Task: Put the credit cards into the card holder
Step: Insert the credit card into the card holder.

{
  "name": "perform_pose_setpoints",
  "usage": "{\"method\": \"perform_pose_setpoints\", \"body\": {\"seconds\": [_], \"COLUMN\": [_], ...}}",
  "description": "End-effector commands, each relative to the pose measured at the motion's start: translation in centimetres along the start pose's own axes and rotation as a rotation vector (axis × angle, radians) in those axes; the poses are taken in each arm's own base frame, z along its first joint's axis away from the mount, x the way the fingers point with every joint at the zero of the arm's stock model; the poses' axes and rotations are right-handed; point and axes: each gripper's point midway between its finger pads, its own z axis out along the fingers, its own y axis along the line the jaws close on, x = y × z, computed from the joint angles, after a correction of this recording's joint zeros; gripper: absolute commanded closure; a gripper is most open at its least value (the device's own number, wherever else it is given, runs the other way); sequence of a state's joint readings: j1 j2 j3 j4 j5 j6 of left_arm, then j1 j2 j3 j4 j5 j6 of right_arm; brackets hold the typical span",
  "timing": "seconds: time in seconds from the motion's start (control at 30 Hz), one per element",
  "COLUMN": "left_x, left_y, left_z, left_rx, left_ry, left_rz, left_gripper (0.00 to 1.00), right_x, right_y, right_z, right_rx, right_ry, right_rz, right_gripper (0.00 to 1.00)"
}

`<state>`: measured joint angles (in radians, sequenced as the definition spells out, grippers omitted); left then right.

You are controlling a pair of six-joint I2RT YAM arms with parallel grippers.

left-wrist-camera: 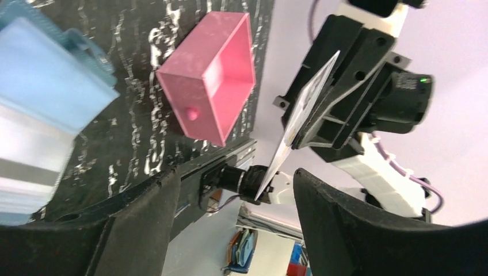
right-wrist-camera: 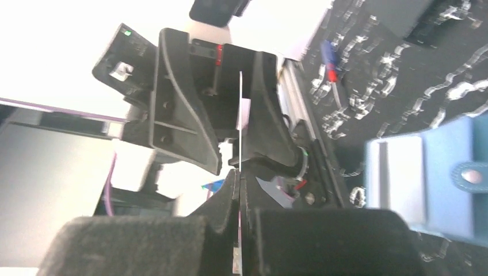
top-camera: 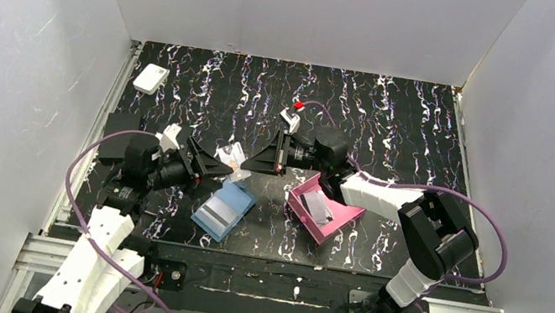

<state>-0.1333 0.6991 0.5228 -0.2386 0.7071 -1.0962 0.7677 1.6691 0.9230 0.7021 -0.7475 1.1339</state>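
Right fingers (top-camera: 264,157) clamp a credit card (left-wrist-camera: 304,109) between the parted left fingers (left-wrist-camera: 144,224), card holder (left-wrist-camera: 52,80) and pink tray (left-wrist-camera: 190,86) lying nearby.

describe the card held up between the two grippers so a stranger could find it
Find the black marbled table, then the blue wallet near its front. Just beyond it, the pale card is pinched in the right gripper, the only card off the table.
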Motion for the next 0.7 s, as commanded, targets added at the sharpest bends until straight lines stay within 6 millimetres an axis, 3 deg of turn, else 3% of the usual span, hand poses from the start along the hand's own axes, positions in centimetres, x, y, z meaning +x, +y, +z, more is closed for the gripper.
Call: {"method": "perform_pose_setpoints", "body": {"seconds": [0.0, 0.07, 0.13, 0.3, 0.67], "left_x": [-0.7, -1.2, -1.5, -1.8, -2.0], "left_y": [-5.0, -7.0, -7.7, -9.1, -9.4], "left_z": [-1.4, -2.0, -2.2, -2.5, -2.5], "left_rx": [0.146, 0.212, 0.237, 0.289, 0.287], "left_ry": [-0.050, -0.089, -0.101, -0.119, -0.119], "left_rz": [0.030, 0.039, 0.041, 0.037, 0.049], "left_gripper": [0.33, 0.43, 0.53, 0.64, 0.73], "right_x": [-1.6, -1.7, -1.8, -1.8, -1.3], "right_y": [8.3, 9.2, 9.6, 9.9, 8.8], "right_z": [-1.5, -1.8, -2.0, -2.2, -1.6], "right_rx": [-0.284, -0.294, -0.301, -0.310, -0.316], "right_ry": [-0.082, -0.086, -0.093, -0.097, -0.071], "right_rz": [-0.004, -0.009, -0.007, 0.002, 0.038], "right_gripper": [0.99, 0.99, 0.99, 0.99, 0.99]}}
